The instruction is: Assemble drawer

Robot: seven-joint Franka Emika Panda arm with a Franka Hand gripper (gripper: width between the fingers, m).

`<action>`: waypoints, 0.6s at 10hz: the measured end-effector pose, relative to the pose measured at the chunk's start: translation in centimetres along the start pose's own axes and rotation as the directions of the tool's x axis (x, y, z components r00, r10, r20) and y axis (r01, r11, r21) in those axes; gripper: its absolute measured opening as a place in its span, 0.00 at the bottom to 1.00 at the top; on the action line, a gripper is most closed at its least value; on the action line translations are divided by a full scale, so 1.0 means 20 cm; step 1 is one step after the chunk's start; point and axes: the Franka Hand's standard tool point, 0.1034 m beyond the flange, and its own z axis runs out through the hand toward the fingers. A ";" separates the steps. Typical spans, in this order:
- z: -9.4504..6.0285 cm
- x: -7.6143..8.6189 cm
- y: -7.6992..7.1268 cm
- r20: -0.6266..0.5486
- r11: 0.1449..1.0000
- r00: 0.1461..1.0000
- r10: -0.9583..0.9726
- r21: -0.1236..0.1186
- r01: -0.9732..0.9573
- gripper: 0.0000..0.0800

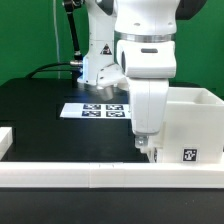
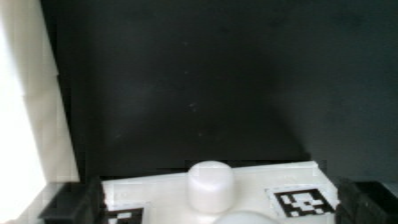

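Observation:
A white open-top drawer housing (image 1: pixel 190 122) with a square tag on its side stands at the exterior view's right, against the front rail. My gripper (image 1: pixel 147 148) points down at the housing's end toward the exterior view's left. In the wrist view a white end face (image 2: pixel 151 192) carries two tags and a rounded knob (image 2: pixel 210 183). The gripper (image 2: pixel 222 206) is open, with one dark finger (image 2: pixel 71 205) on each side of that face. I cannot tell whether the fingers touch it. The tall housing is in view.
The marker board (image 1: pixel 100 110) lies flat on the black table behind the arm. A long low white rail (image 1: pixel 90 176) runs along the front edge, and another white rail (image 2: pixel 18 90) borders the side. Cables hang behind the arm.

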 end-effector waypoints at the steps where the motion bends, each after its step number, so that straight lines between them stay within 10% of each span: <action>1: -0.03 0.01 0.01 0.013 1.000 1.000 0.011 0.017 -0.011 0.81; 6: -0.13 0.07 0.06 0.029 0.999 1.000 0.001 0.045 -0.002 0.81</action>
